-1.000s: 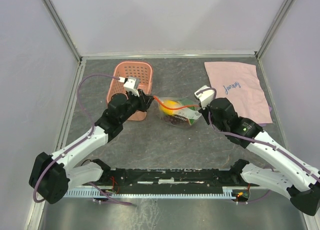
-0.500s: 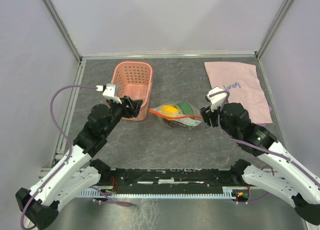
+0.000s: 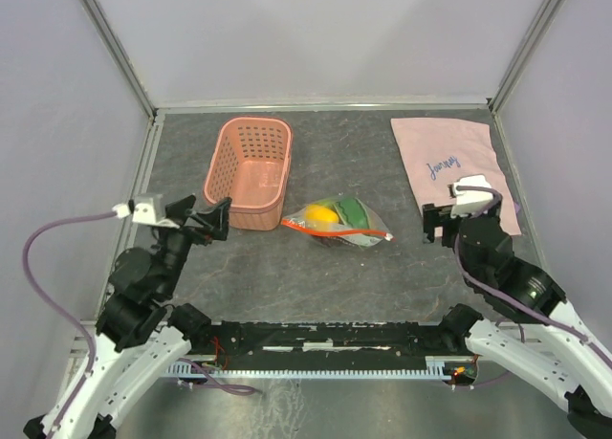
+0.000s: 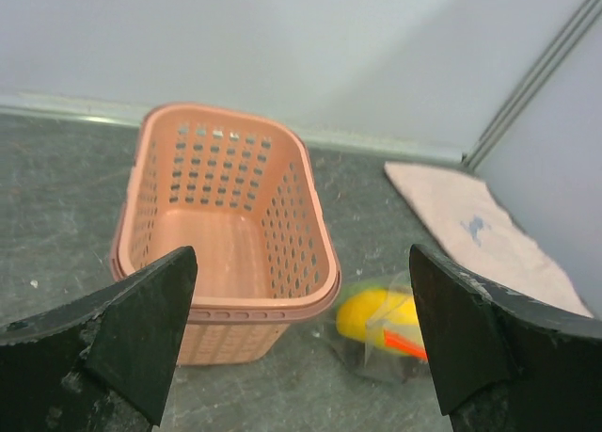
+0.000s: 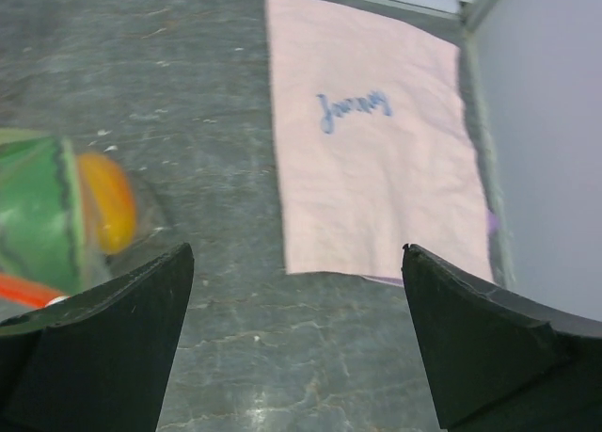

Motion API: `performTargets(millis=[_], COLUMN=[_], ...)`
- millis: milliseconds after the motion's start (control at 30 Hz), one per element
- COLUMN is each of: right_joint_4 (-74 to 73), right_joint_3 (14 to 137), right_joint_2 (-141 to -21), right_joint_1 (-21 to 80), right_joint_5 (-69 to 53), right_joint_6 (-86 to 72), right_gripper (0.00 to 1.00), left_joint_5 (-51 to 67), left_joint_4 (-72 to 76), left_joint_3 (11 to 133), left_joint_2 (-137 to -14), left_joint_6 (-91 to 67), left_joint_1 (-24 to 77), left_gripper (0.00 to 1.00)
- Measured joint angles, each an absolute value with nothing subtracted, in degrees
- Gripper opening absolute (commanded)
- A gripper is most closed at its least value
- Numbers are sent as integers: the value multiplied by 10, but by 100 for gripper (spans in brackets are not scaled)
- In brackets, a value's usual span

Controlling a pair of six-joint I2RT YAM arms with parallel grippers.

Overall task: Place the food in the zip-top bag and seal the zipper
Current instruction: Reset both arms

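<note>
The zip-top bag [image 3: 337,223] lies on the table between both arms, no longer held. Inside it show food pieces: a yellow fruit [image 3: 323,212] and a green piece [image 3: 353,210]. The red-orange zipper [image 3: 346,231] runs along the bag's near side. My left gripper [image 3: 203,215] is open, well left of the bag and near the basket's front. In the left wrist view the bag [image 4: 388,327] and zipper [image 4: 404,343] show low between the open left fingers, by the right one. My right gripper [image 3: 432,225] is open, right of the bag. In the right wrist view the bag [image 5: 52,220] is at the left edge, clear of the right gripper [image 5: 297,291].
A pink slotted basket [image 3: 251,169] stands empty just left of the bag, close to my left fingers. A pink cloth with script writing [image 3: 454,166] lies flat at the back right. Grey walls close the table at the back and sides.
Both grippers have opened and let go of the bag's ends. Both arms have drawn back and outward toward their bases. The bag has settled on the table.
</note>
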State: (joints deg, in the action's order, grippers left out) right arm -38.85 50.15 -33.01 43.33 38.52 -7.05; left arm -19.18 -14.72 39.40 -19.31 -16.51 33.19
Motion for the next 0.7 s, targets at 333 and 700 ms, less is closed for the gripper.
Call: performTargets(millis=[333, 700], right_joint_4=[-420, -413], right_joint_3=[496, 489], right_joint_2=[-198, -180], right_joint_1=[433, 431], right_joint_5=[504, 514], right_joint_6=[-116, -117], right_gripper=[99, 99], left_joint_5=[-234, -243], left_joint_4=[-131, -137], left_joint_3=[333, 333], left_joint_2=[-62, -70], left_joint_6=[-150, -141], left_joint_1=[332, 332], left_gripper=[100, 99])
